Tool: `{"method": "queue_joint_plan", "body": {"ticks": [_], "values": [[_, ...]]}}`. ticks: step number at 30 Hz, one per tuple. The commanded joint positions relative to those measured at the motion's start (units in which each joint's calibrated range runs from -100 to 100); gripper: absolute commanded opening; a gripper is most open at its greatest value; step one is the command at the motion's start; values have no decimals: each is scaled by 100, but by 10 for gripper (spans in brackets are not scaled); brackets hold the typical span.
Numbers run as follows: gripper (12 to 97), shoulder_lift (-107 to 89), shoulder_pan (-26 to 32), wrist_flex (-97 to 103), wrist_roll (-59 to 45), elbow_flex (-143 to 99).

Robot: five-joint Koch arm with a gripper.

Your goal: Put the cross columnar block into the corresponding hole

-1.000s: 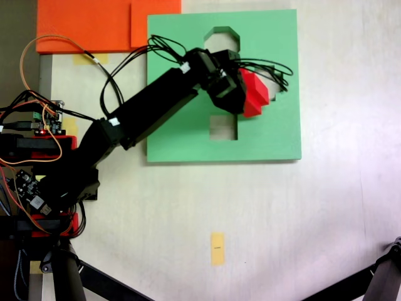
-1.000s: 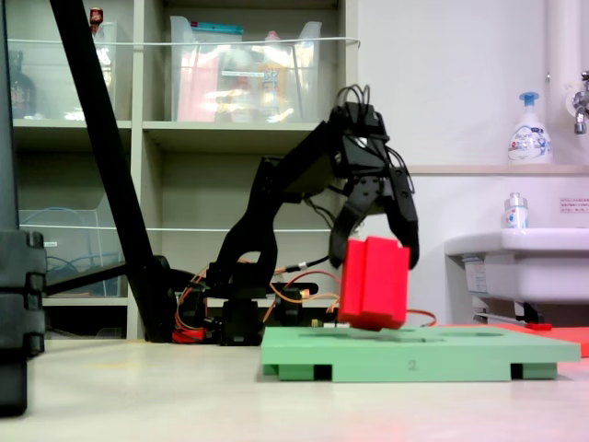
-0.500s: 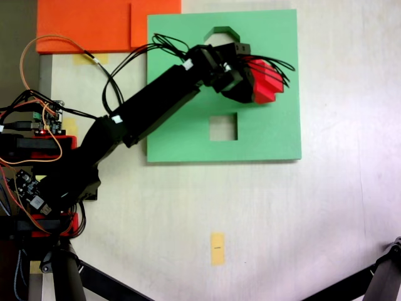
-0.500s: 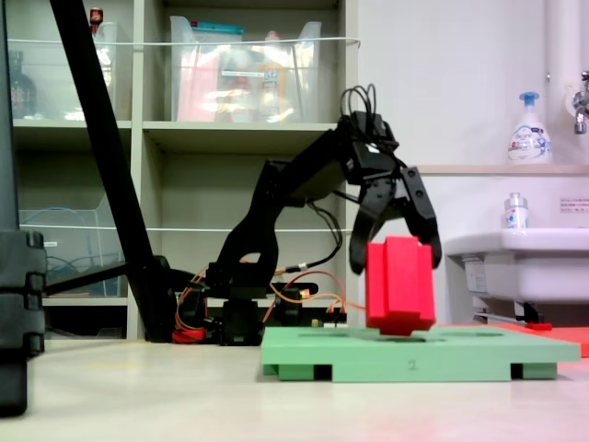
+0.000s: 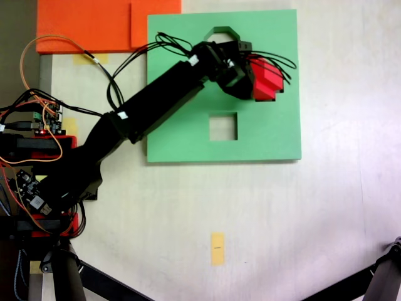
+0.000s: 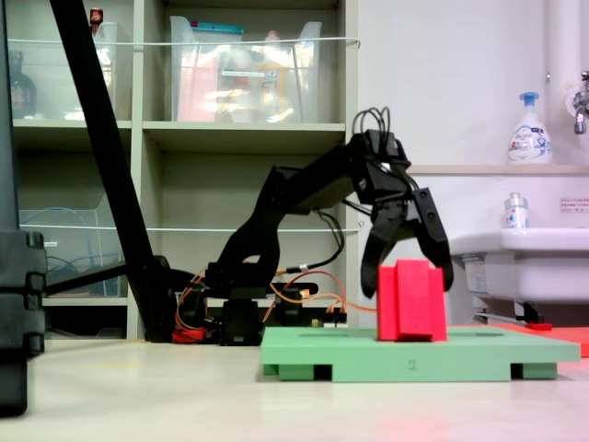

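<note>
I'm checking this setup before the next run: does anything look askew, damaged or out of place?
Nothing stands out. The red block stands upright on the green board, its lower part apparently sunk in a cutout, with the gripper around its top. The board lies flat on the table; the square hole is clear.

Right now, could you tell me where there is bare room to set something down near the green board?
Bare table lies below the green foam board in the overhead fixed view, around the yellow tape tag, and to its right. It is crowded at left, with the arm's base and wiring, and where the gripper holds the red block.
</note>
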Motion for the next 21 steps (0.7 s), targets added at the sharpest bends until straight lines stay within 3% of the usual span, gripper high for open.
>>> {"method": "queue_joint_plan", "body": {"ticks": [1, 21], "values": [[245, -150, 39, 397, 39, 322], [248, 702, -93, 1283, 29, 332]]}}
